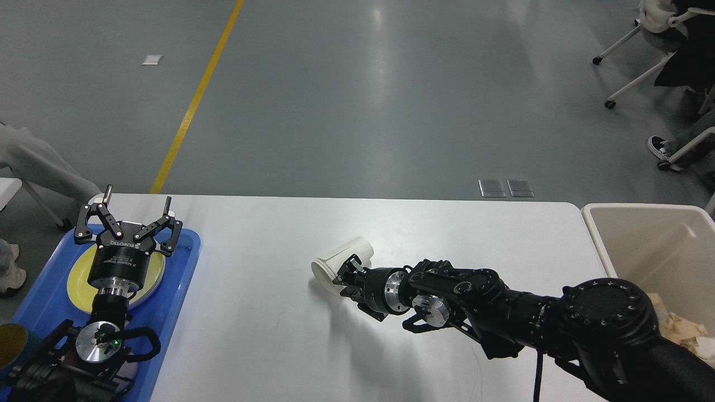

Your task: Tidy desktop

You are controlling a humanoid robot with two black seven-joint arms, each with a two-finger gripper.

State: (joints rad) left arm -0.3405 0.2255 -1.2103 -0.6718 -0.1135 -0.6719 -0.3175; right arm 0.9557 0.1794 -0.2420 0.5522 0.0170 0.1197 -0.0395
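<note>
The white desktop (268,335) fills the lower half of the head view. A white paper cup (345,254) lies on its side near the middle, its mouth facing left. My right gripper (345,276) is against the cup's near side; its dark fingers blend together, so I cannot tell whether they grip the cup. My left gripper (129,220) is open and empty, hovering over a yellow plate (78,279) in the blue tray (187,262) at the left edge.
A beige bin (642,245) stands off the right end of the desktop, with crumpled paper (678,326) in it. A dark cup (10,340) sits at the tray's near left. Chairs and people's legs are on the floor beyond.
</note>
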